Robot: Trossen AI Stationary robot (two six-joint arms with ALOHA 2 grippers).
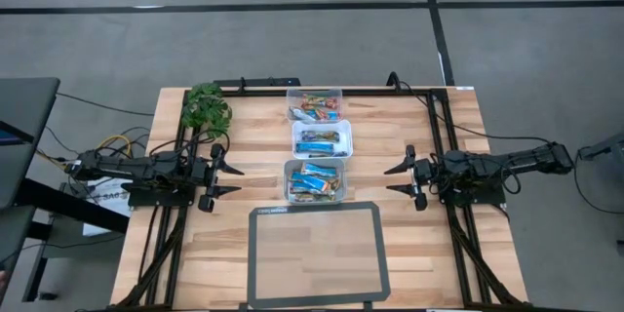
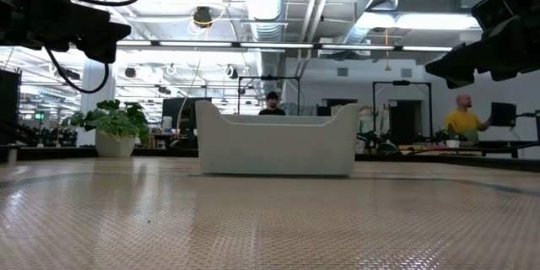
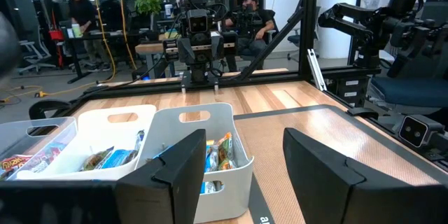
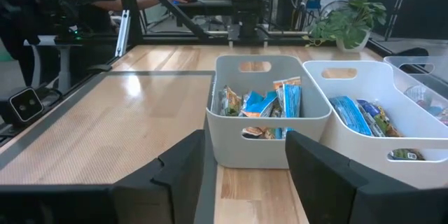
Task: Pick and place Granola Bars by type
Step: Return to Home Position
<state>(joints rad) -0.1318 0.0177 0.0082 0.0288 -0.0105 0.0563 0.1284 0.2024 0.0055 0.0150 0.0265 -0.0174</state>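
Granola bars lie in three bins in a row down the table's middle. The near white bin (image 1: 315, 180) holds mixed blue, tan and orange bars (image 4: 269, 105). The middle white bin (image 1: 323, 138) holds blue and brown multicoloured bars (image 4: 353, 115). The far clear bin (image 1: 315, 105) holds reddish multicoloured bars (image 3: 24, 159). My left gripper (image 1: 226, 178) hangs open, left of the near bin. My right gripper (image 1: 397, 179) hangs open, right of that bin. Both are above the table and touch nothing.
A dark-framed mat (image 1: 315, 253) lies on the table's near middle, in front of the bins. A green leafy plant (image 1: 206, 107) stands at the far left corner. Bare wood lies on either side of the bins. People show in the room beyond the table.
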